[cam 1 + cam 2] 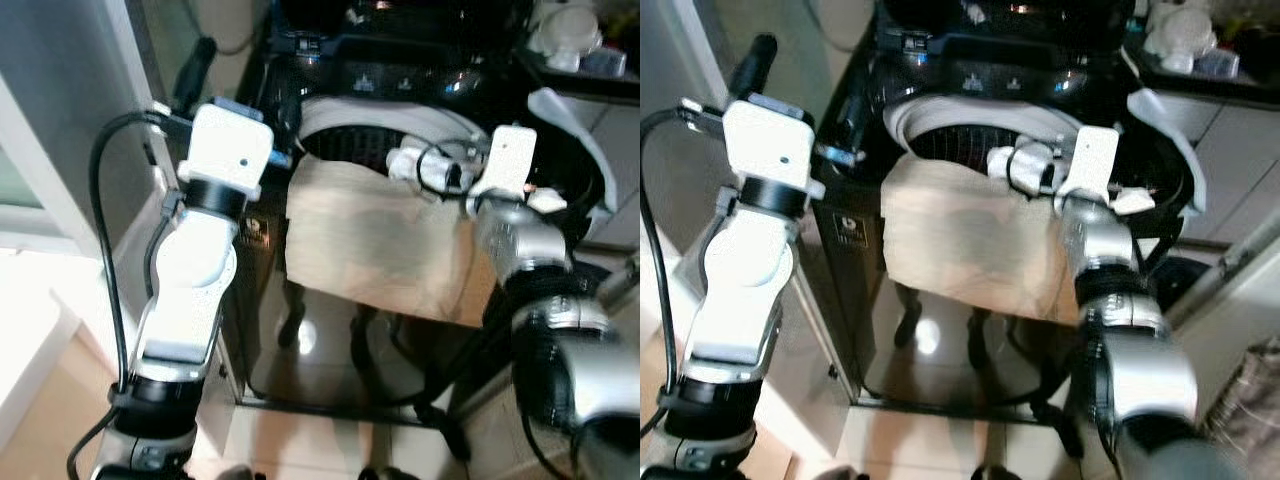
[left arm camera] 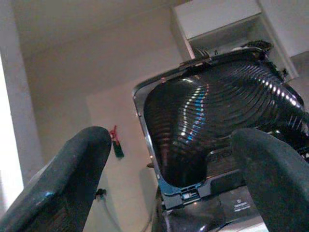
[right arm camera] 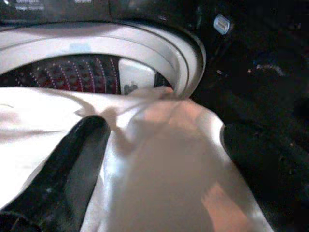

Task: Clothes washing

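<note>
A black top-loading washing machine (image 1: 330,340) stands before me with its ribbed lid (image 2: 212,121) raised and its white drum rim (image 1: 380,115) showing. A beige cloth (image 1: 370,240) is draped over the front rim and hangs down the machine's front. My right gripper (image 3: 159,179) hovers right over the cloth at the rim. It is open, and the cloth lies between and below its spread fingers (image 3: 63,169). My left gripper (image 2: 174,183) is raised at the machine's left side. It is open and empty, pointing up at the lid.
A white door frame (image 1: 60,150) stands close on my left. A dark shelf with white items (image 1: 570,40) sits behind the machine on the right, above a white cabinet front (image 1: 1240,170). Patterned fabric (image 1: 1250,400) lies low on the right. Pale tiled floor (image 1: 300,440) lies before the machine.
</note>
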Motion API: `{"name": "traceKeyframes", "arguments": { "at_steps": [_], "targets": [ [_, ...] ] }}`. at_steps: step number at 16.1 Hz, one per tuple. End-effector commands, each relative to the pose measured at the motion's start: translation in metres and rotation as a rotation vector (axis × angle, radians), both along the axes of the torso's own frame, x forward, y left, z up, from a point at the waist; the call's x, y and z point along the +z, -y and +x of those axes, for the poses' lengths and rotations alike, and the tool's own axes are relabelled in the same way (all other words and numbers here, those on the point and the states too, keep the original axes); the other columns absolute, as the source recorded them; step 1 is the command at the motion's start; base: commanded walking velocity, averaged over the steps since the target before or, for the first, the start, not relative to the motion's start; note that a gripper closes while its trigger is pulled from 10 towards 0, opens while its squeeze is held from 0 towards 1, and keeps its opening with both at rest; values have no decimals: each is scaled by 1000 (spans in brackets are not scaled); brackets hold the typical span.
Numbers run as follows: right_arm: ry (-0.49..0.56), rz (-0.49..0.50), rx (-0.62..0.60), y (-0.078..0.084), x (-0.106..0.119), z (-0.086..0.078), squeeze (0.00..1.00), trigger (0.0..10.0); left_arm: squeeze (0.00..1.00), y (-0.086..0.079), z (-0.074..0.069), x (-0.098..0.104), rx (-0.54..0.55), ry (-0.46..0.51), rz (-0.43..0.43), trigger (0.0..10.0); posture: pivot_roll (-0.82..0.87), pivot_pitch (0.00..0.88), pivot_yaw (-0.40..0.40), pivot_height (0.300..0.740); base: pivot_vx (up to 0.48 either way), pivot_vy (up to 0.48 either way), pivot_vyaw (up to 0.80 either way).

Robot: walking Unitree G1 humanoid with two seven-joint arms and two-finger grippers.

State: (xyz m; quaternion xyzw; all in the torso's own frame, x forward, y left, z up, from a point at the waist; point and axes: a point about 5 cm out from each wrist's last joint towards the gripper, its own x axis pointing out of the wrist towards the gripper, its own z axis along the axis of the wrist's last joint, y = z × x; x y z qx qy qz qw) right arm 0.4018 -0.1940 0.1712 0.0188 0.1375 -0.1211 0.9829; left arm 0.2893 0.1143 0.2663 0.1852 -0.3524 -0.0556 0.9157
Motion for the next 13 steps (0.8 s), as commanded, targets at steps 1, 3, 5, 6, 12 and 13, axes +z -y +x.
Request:
{"name": "traceKeyframes", "arguments": {
  "at_steps": [1,3,5,6,12,13],
  "targets": [
    [-19,23,11,-1,-4,1,0,10000,0,1,-2,3,-5,12,6,10000,109,7,-54,740,0,0,0],
    [-24,71,73,-21,-2,6,0,10000,0,1,-2,2,-4,7,5,10000,124,17,-50,740,0,0,0],
    [177,19,233,-55,34,18,0,10000,0,3,-2,1,-5,-1,7,10000,129,23,-51,740,0,0,0],
    [216,-13,248,-59,41,19,0,10000,0,4,-2,1,-5,-2,7,10000,129,23,-51,740,0,0,0],
    [506,-64,289,-58,75,17,0,10000,0,6,1,-1,-13,-13,2,10000,84,36,-44,740,0,0,0],
    [492,-48,301,-55,63,13,0,10000,0,6,1,-2,-11,-16,2,10000,74,40,-42,740,0,0,0]
  ]
}}
